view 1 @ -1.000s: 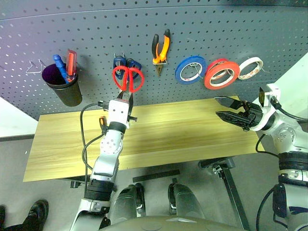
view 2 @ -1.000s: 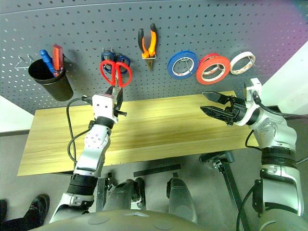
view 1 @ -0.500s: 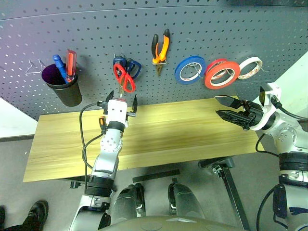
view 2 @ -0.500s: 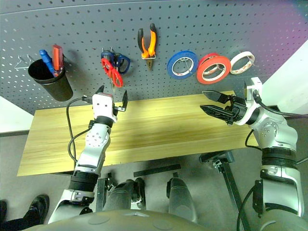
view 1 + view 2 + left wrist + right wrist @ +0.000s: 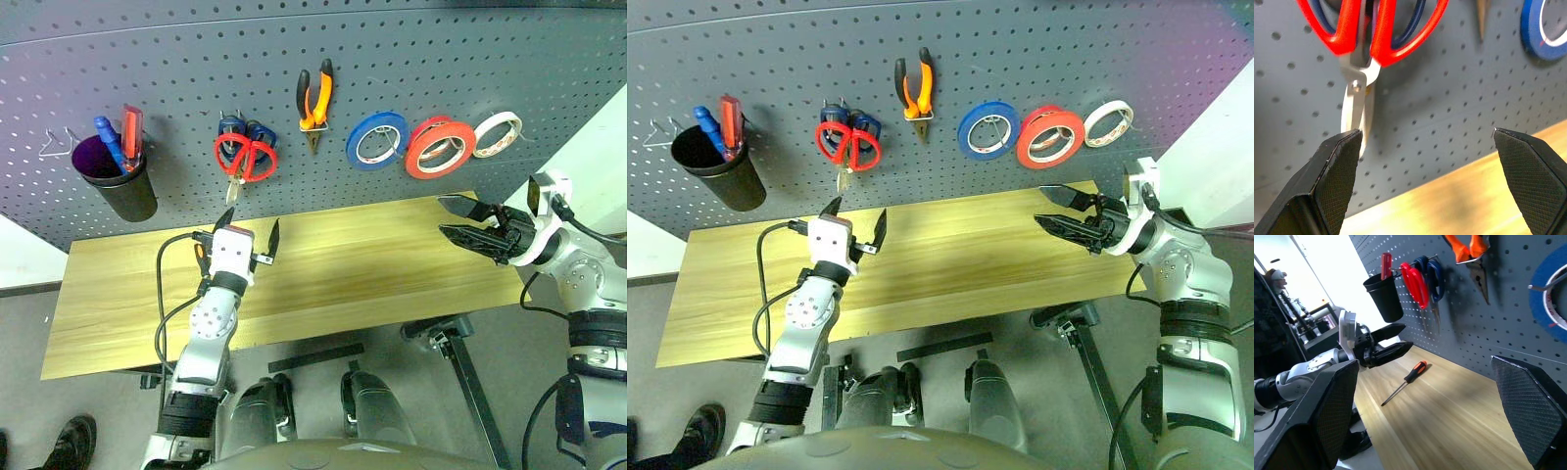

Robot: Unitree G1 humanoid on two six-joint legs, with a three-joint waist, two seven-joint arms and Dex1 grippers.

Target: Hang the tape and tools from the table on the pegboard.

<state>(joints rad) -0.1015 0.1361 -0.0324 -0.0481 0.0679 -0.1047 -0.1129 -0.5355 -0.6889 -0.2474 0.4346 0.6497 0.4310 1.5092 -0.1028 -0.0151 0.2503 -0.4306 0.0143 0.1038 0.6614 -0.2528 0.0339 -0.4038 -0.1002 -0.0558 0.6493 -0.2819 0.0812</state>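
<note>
a dark grey pegboard [image 5: 196, 59] rises behind the light wood worktop [image 5: 372, 264], already carrying the red-handled scissors [image 5: 245, 157], pliers [image 5: 313, 96] and big red tape [image 5: 440, 148] on hooks. the left tool [image 5: 249, 231] hangs wide and empty just below the scissors, and the right tool [image 5: 457, 219] waits wide at the far right. the screwdriver [image 5: 1403, 382] lies on the worktop by the left arm, probably next.
</note>
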